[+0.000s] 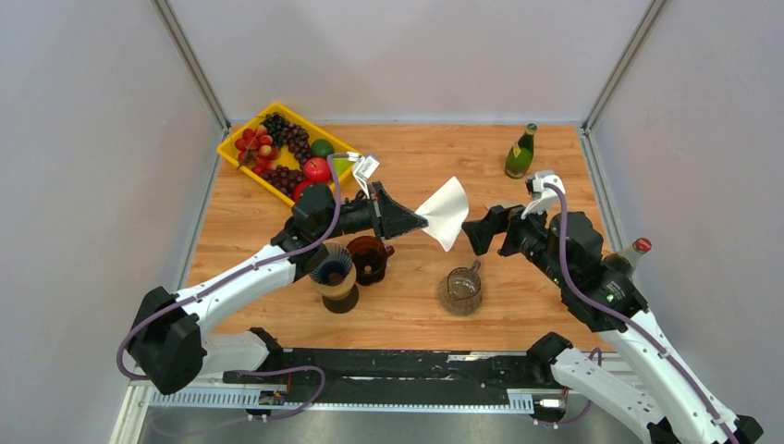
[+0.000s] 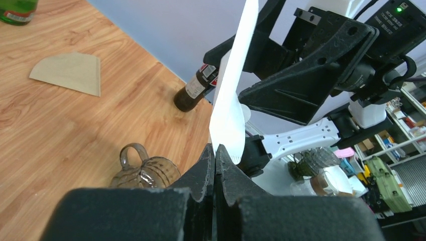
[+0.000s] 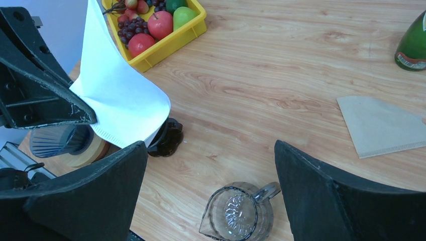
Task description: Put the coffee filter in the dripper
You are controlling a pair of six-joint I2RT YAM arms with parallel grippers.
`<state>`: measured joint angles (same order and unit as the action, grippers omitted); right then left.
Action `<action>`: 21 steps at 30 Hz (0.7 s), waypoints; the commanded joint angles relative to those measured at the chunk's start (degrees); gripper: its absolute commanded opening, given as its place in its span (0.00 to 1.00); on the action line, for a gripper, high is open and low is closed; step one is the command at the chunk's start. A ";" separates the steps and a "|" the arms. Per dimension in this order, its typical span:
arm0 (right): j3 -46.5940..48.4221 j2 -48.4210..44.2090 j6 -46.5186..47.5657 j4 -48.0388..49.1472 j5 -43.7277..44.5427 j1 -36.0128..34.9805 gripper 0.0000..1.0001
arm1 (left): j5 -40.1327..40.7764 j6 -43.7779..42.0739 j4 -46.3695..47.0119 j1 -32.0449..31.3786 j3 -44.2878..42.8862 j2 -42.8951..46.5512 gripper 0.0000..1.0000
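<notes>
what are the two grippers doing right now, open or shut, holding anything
Left gripper: shut on the white coffee filter, held up off the table.
Right gripper: open, holding nothing.

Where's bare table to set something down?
Free: far strip of table between fruit tray and green bottle; near strip in front of pitcher. Crowded: centre, with brown dripper, blue dripper, pitcher, and left tool holding white filter up to open right tool. Brown filter lies flat near green bottle.

White arms (image 1: 236, 277) — black joints, purple cables (image 1: 330, 190)
</notes>
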<state>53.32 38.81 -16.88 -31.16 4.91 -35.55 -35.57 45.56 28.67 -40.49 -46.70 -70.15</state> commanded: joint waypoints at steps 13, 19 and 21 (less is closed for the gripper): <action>-0.36 2.63 -3.21 6.06 1.76 -0.04 1.00 | -3.41 1.96 5.12 -0.18 -1.03 0.39 0.00; -0.59 -0.81 -2.07 4.07 8.01 -0.05 1.00 | -0.87 -3.19 -0.22 -0.20 -1.06 1.46 0.00; -0.62 -2.00 -1.65 2.50 11.95 -0.02 1.00 | 0.31 -5.88 -2.84 -0.21 -1.38 1.77 0.00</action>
<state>52.47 39.64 -19.16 -28.25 9.39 -35.55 -36.99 45.52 29.45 -40.49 -46.70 -70.15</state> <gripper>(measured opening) 0.997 0.008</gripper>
